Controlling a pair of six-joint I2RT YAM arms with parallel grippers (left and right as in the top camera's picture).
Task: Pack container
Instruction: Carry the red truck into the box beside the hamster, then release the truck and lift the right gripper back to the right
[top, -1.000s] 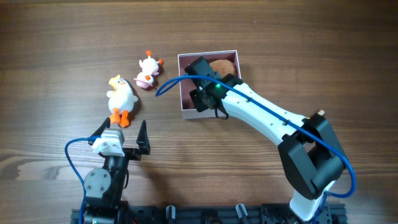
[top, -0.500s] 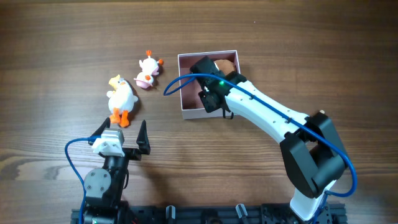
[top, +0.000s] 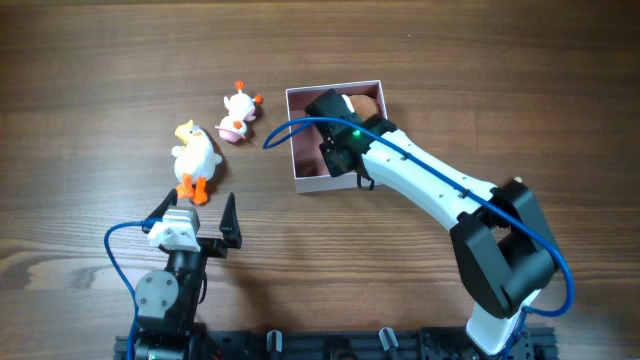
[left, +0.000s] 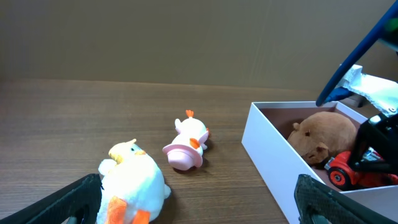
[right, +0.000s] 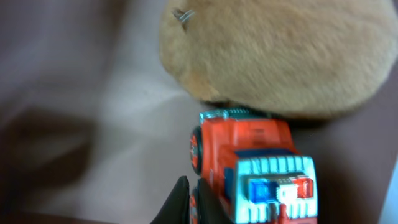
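The right end effector (top: 338, 150) has shifted a touch sideways inside the container (top: 335, 87), which sits on the table (top: 480, 60) right of centre. The truck (right: 255, 165) lies on the pink floor, snug against the plush (right: 273, 50). Gripped or let go? Cannot tell. Looks like two toys are in. The white duck (top: 193, 158) and pink duck (top: 238, 115) wait outside. The left end effector (top: 196, 220) idles, fingers spread.
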